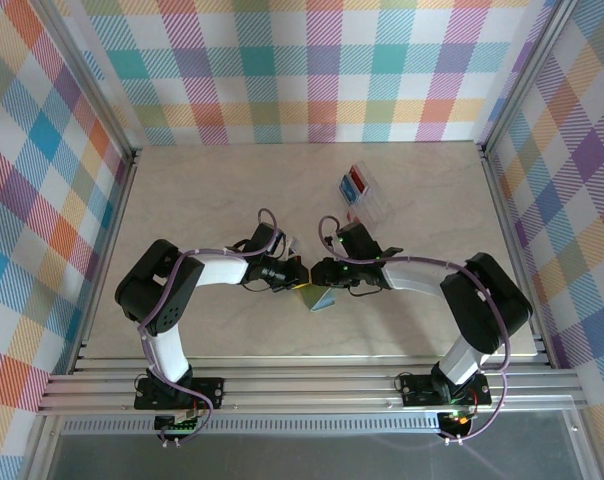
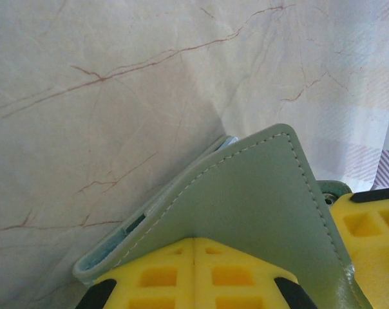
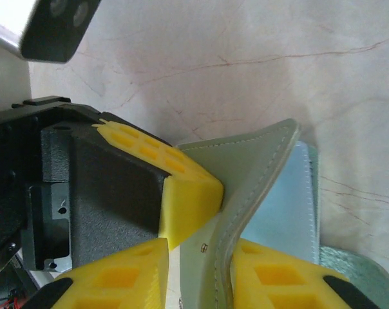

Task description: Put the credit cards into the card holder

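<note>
- Left gripper jaws were pressed together, tips touching the flap of the green card holder.
- Right gripper jaws sat either side of that flap (pinching or not, hard to tell), over the table.

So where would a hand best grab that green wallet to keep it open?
Probably by the stitched outer edge of the raised flap of the card holder, coming in edge-on from the open side: the flap stands away from the other half and looks thin enough to pinch.
</note>
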Robot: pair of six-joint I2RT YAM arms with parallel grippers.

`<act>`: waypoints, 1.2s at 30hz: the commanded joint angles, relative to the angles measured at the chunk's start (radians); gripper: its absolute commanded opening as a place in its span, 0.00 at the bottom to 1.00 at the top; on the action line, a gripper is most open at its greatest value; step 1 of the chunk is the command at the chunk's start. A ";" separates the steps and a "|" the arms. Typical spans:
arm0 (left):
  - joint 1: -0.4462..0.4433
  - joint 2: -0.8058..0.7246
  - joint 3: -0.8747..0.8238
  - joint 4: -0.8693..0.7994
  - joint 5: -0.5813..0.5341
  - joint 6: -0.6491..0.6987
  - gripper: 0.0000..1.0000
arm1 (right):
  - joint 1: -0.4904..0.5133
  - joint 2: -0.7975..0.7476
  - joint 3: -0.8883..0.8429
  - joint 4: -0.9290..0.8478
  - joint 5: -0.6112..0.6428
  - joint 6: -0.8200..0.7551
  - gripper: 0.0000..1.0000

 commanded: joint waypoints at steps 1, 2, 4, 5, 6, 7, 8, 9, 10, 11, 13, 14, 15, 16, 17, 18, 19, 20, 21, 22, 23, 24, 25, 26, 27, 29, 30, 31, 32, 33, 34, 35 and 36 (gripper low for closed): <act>0.021 0.101 -0.052 -0.153 -0.280 0.018 0.00 | 0.016 0.028 0.032 0.002 -0.043 0.014 0.23; 0.021 0.099 -0.054 -0.151 -0.278 0.018 0.00 | 0.016 0.029 0.034 -0.011 -0.025 0.014 0.19; 0.022 0.092 -0.056 -0.135 -0.256 0.014 0.00 | 0.016 0.012 0.023 -0.029 0.016 0.014 0.08; 0.024 0.087 -0.059 -0.124 -0.236 0.014 0.00 | 0.016 -0.003 0.015 -0.035 0.044 0.015 0.05; 0.024 0.078 -0.065 -0.105 -0.215 0.009 0.00 | 0.016 -0.027 0.006 -0.054 0.087 0.015 0.01; 0.026 0.063 -0.074 -0.080 -0.190 0.003 0.00 | 0.017 -0.054 -0.001 -0.085 0.142 0.013 0.00; 0.026 0.047 -0.085 -0.058 -0.169 -0.002 0.01 | 0.017 -0.079 -0.007 -0.115 0.206 0.012 0.00; 0.026 0.025 -0.095 -0.036 -0.151 -0.009 0.05 | 0.020 -0.109 -0.015 -0.151 0.275 0.010 0.00; 0.026 0.001 -0.107 -0.016 -0.138 -0.015 0.10 | 0.023 -0.137 -0.022 -0.185 0.335 0.009 0.00; 0.026 -0.017 -0.116 -0.005 -0.130 -0.016 0.13 | 0.027 -0.165 -0.025 -0.213 0.383 0.009 0.00; 0.026 -0.055 -0.129 -0.008 -0.146 -0.012 0.17 | 0.057 -0.209 -0.016 -0.287 0.514 0.001 0.00; 0.026 -0.067 -0.130 -0.015 -0.156 -0.010 0.17 | 0.074 -0.219 -0.005 -0.319 0.557 -0.005 0.00; 0.026 -0.077 -0.133 -0.021 -0.165 -0.009 0.16 | 0.095 -0.220 0.014 -0.355 0.603 -0.009 0.00; 0.027 -0.083 -0.136 -0.028 -0.174 -0.009 0.14 | 0.119 -0.214 0.035 -0.386 0.648 -0.012 0.00; 0.029 -0.085 -0.136 -0.033 -0.177 -0.009 0.13 | 0.140 -0.204 0.055 -0.411 0.685 -0.014 0.00; 0.032 -0.087 -0.136 -0.040 -0.181 -0.008 0.12 | 0.160 -0.188 0.077 -0.434 0.717 -0.014 0.00; 0.035 -0.089 -0.135 -0.050 -0.188 -0.009 0.12 | 0.180 -0.169 0.098 -0.454 0.747 -0.014 0.00; 0.039 -0.088 -0.135 -0.056 -0.194 -0.008 0.11 | 0.198 -0.149 0.117 -0.465 0.771 -0.013 0.00; 0.044 -0.088 -0.136 -0.063 -0.202 -0.008 0.11 | 0.220 -0.124 0.140 -0.486 0.805 -0.011 0.00; 0.048 -0.090 -0.137 -0.071 -0.209 -0.010 0.10 | 0.240 -0.090 0.167 -0.508 0.836 -0.007 0.00; 0.052 -0.091 -0.137 -0.077 -0.215 -0.011 0.10 | 0.255 -0.060 0.189 -0.525 0.858 -0.003 0.00; 0.056 -0.095 -0.138 -0.084 -0.220 -0.011 0.10 | 0.271 -0.025 0.216 -0.539 0.870 0.000 0.00; 0.059 -0.099 -0.140 -0.091 -0.226 -0.009 0.10 | 0.284 0.007 0.237 -0.541 0.871 -0.001 0.01; 0.062 -0.103 -0.139 -0.097 -0.233 -0.009 0.10 | 0.293 0.029 0.251 -0.538 0.864 -0.003 0.04; 0.064 -0.109 -0.141 -0.102 -0.240 -0.008 0.10 | 0.298 0.053 0.261 -0.528 0.839 -0.010 0.07; 0.069 -0.118 -0.142 -0.116 -0.251 -0.006 0.10 | 0.302 0.075 0.266 -0.488 0.774 -0.031 0.11; 0.070 -0.121 -0.140 -0.125 -0.260 -0.006 0.10 | 0.304 0.080 0.263 -0.460 0.732 -0.043 0.13; 0.072 -0.123 -0.140 -0.132 -0.264 -0.003 0.10 | 0.304 0.081 0.259 -0.433 0.692 -0.054 0.17; 0.074 -0.124 -0.138 -0.136 -0.265 0.000 0.10 | 0.304 0.081 0.255 -0.414 0.657 -0.061 0.22; 0.075 -0.125 -0.138 -0.139 -0.265 -0.002 0.10 | 0.303 0.079 0.249 -0.389 0.612 -0.074 0.26; 0.077 -0.125 -0.139 -0.141 -0.265 -0.003 0.11 | 0.303 0.077 0.245 -0.367 0.573 -0.083 0.29; 0.079 -0.126 -0.139 -0.142 -0.266 -0.002 0.11 | 0.302 0.076 0.243 -0.354 0.545 -0.088 0.32; 0.080 -0.125 -0.138 -0.145 -0.265 -0.004 0.11 | 0.300 0.079 0.239 -0.342 0.521 -0.092 0.35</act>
